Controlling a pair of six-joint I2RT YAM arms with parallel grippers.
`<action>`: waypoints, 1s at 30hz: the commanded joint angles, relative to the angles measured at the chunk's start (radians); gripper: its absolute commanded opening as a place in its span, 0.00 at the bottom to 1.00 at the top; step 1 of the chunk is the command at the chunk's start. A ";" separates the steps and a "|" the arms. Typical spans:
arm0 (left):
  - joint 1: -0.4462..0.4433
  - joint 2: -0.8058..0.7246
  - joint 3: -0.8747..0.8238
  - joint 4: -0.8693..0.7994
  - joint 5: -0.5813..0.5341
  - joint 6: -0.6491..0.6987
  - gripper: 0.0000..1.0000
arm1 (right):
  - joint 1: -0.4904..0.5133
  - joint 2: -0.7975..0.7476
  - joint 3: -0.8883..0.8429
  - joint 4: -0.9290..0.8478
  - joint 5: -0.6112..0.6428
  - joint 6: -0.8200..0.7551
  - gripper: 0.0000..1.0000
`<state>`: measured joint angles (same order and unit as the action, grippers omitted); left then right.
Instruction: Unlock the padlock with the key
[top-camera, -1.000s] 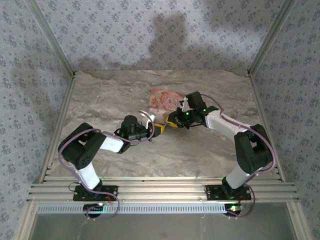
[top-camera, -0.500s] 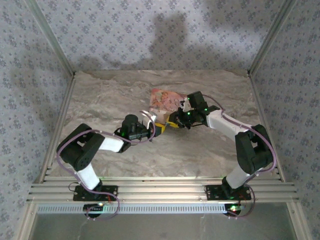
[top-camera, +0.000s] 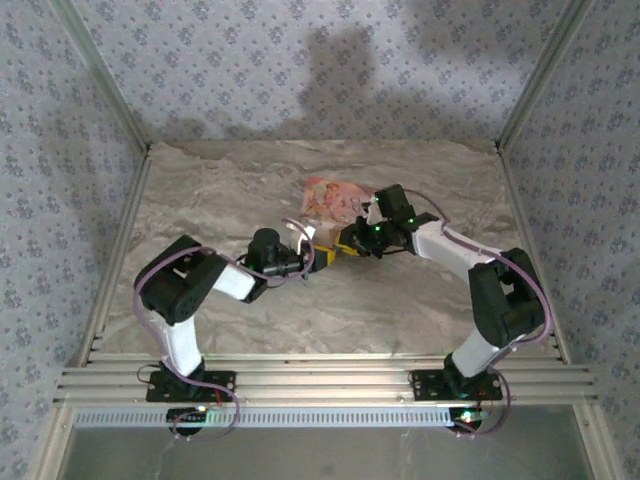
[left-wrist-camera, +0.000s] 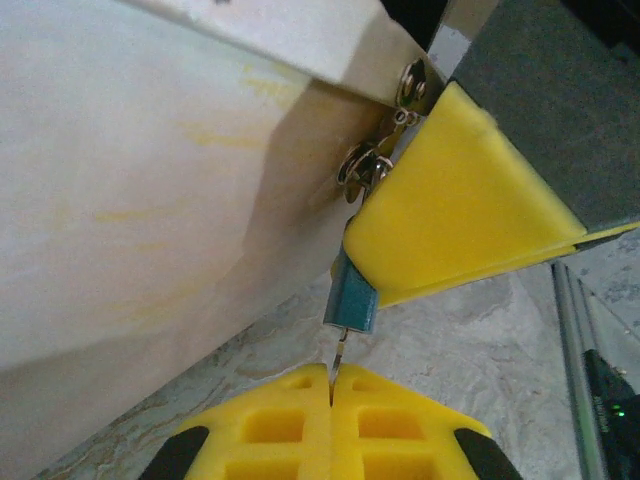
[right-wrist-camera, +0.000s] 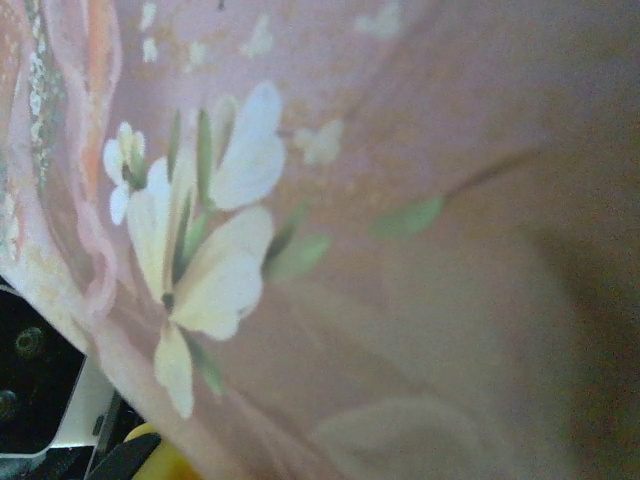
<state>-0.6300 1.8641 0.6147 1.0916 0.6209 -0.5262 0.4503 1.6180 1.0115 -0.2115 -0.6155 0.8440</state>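
Observation:
The small blue padlock (left-wrist-camera: 352, 297) hangs from the metal hasp rings (left-wrist-camera: 365, 165) on the pink flowery box (left-wrist-camera: 150, 180). A yellow finger (left-wrist-camera: 450, 200) of my right gripper (top-camera: 345, 243) covers its upper part and holds it. The thin metal key (left-wrist-camera: 338, 358) is pinched between the shut yellow fingers of my left gripper (left-wrist-camera: 331, 375), and its tip meets the padlock's underside. In the top view my left gripper (top-camera: 318, 256) and the right one meet nose to nose in front of the box (top-camera: 328, 195). The right wrist view looks straight at the box's flowered side (right-wrist-camera: 400, 200).
The marble tabletop (top-camera: 250, 190) spreads round the box. Patterned walls with metal posts (top-camera: 120, 110) close off the back and sides. A metal rail (top-camera: 320, 380) at the near edge carries both arm bases.
My left arm's elbow has swung right and nearer the box, while its gripper stays at the padlock with the key. The right arm has held still.

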 joint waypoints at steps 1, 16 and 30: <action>-0.003 0.021 0.072 0.195 0.051 -0.105 0.00 | 0.051 0.028 -0.026 -0.006 -0.070 -0.015 0.00; -0.008 -0.015 0.014 0.091 0.042 -0.025 0.00 | 0.160 0.067 -0.006 0.018 0.013 -0.080 0.00; -0.016 0.025 -0.107 0.139 -0.054 0.052 0.00 | 0.166 0.062 -0.057 0.041 0.086 -0.047 0.17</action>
<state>-0.6380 1.8996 0.5152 1.1118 0.5949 -0.5011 0.5861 1.6695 0.9672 -0.1596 -0.4377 0.7849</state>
